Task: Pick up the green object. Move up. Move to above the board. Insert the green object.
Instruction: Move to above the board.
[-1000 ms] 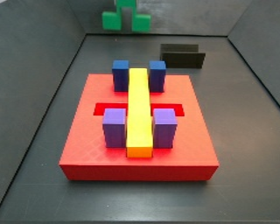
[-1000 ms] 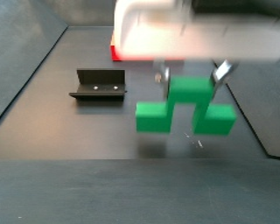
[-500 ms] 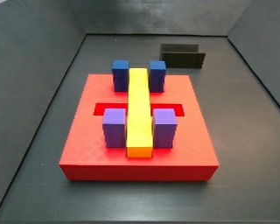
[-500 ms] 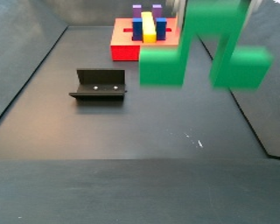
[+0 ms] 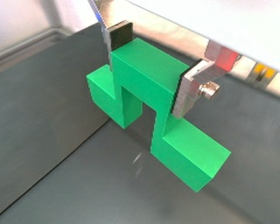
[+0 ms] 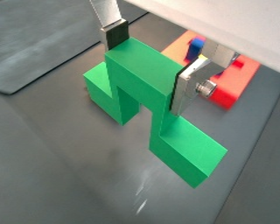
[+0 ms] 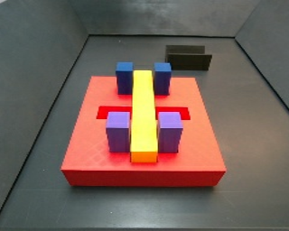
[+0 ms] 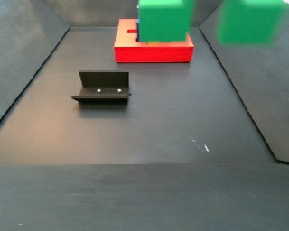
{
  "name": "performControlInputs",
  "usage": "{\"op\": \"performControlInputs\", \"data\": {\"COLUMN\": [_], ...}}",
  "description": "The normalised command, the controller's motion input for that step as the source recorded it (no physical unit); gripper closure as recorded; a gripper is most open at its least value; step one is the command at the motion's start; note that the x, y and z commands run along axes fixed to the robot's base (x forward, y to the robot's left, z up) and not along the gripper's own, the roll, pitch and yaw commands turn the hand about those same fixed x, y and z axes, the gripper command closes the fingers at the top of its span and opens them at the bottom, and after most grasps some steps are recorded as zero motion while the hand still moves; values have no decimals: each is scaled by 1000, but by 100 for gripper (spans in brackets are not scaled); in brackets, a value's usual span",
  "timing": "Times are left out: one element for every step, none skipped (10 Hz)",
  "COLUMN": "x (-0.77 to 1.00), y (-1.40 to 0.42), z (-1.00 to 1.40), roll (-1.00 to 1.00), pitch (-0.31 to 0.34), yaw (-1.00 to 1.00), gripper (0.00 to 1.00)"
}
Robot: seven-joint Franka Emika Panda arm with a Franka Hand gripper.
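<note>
Both your wrist views look steeply down at close range past the gripper [image 5: 150, 66] [image 6: 149, 58] onto the bright green arch-shaped block [image 5: 149, 103] [image 6: 145, 99]. One side view sits just before the flat red square board [image 7: 141, 158], looking down its length toward the dark L-shaped fixture [image 7: 190, 58] — the opposite side view faces back, fixture [image 8: 102, 87] nearer, board [image 8: 155, 50] far.

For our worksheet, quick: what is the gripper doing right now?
Gripper: shut on the green object, held above the floor.

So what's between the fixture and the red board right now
Bare dark floor only, in a side view: the fixture and the board stand apart. The gripper holds the green object aloft.
</note>
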Motion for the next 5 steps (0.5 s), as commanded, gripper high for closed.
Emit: {"op": "performControlInputs", "data": {"x": [113, 110, 109, 110, 110], "y": [-1400, -1400, -1400, -1400, -1400], "z": [131, 131, 132, 136, 137], "roll": [87, 34, 25, 9, -17], "pitch": [92, 27, 12, 12, 14], "yaw": [138, 67, 35, 22, 13], "gripper": [100, 100, 100, 100, 100]}}
